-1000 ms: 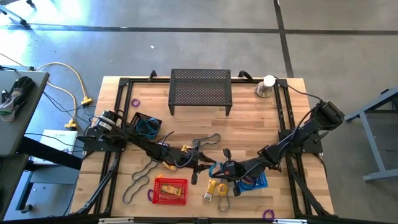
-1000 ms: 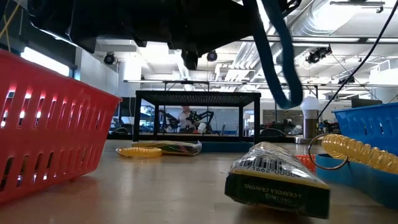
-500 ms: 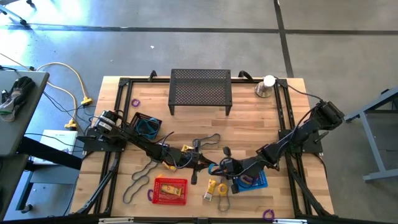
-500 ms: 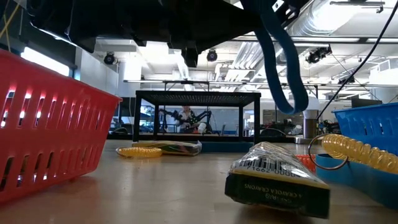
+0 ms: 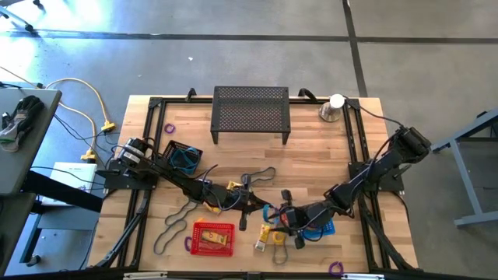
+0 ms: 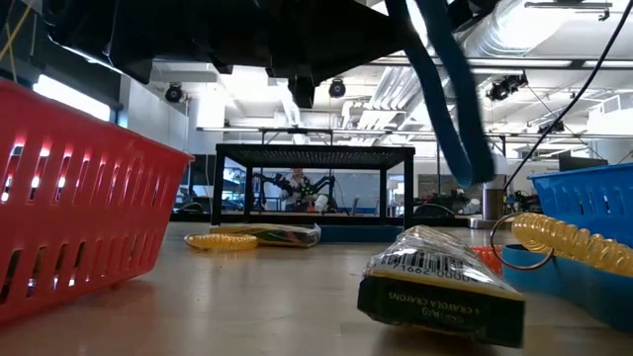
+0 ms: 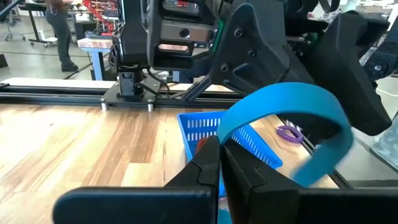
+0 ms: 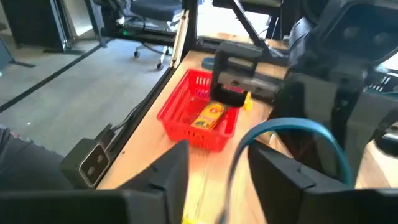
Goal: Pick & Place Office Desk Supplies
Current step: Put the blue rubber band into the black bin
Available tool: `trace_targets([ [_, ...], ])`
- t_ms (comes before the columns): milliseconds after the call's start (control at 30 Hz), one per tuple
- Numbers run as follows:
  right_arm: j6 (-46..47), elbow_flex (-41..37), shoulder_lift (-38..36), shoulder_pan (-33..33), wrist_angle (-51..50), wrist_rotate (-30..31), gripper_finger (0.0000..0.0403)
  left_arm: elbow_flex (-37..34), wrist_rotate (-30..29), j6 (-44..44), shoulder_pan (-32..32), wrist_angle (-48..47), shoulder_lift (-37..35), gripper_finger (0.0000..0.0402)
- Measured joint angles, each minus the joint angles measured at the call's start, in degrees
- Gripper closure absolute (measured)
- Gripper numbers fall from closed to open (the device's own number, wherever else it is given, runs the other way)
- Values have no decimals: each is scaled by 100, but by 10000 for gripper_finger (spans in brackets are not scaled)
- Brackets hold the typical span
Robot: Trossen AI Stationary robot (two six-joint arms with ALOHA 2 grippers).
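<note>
A teal band [image 7: 283, 102] arches in the air over the table's middle, near its front. My left gripper [image 7: 221, 163] is shut on one end of it and reaches in level from the left [image 5: 261, 208]. My right gripper [image 8: 217, 171] faces it from the right [image 5: 289, 220] and is open. The band [image 8: 297, 134] runs down between its spread fingers, and I cannot tell whether it touches them. In the low view the band [image 6: 445, 99] hangs slanting from above. Yellow blocks [image 5: 269, 236] lie under the grippers. Dark grey bands [image 5: 175, 222] lie at the near left. My left gripper pinches the teal band's near end [image 7: 227, 127] between its two shut fingers, coming level from the table's left. The band curves up and out beyond the fingertips in an arch, lifted clear of the table.
A red basket [image 5: 212, 239] holding a yellow box stands near the front. A blue basket [image 5: 320, 227] lies under my right arm, a black basket [image 5: 183, 155] at the left. The mesh stand [image 5: 250, 113] and the silver cone [image 5: 333, 107] are at the back. A crayon box [image 6: 435, 287] lies close to the low camera.
My right gripper has opened around the teal band. In the low view the band's hanging loop has straightened and now slants lower to the right. My left gripper has kept its place on the band.
</note>
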Motion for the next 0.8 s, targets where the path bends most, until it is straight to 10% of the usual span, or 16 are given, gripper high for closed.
trace_targets([
  [467,24,0,2,717,-539,1933,211,0,-2163,66,-963,-2033,-1140,401],
  [800,226,0,2,821,-801,2160,211,0,-4119,-518,-1812,-4147,-2934,401],
])
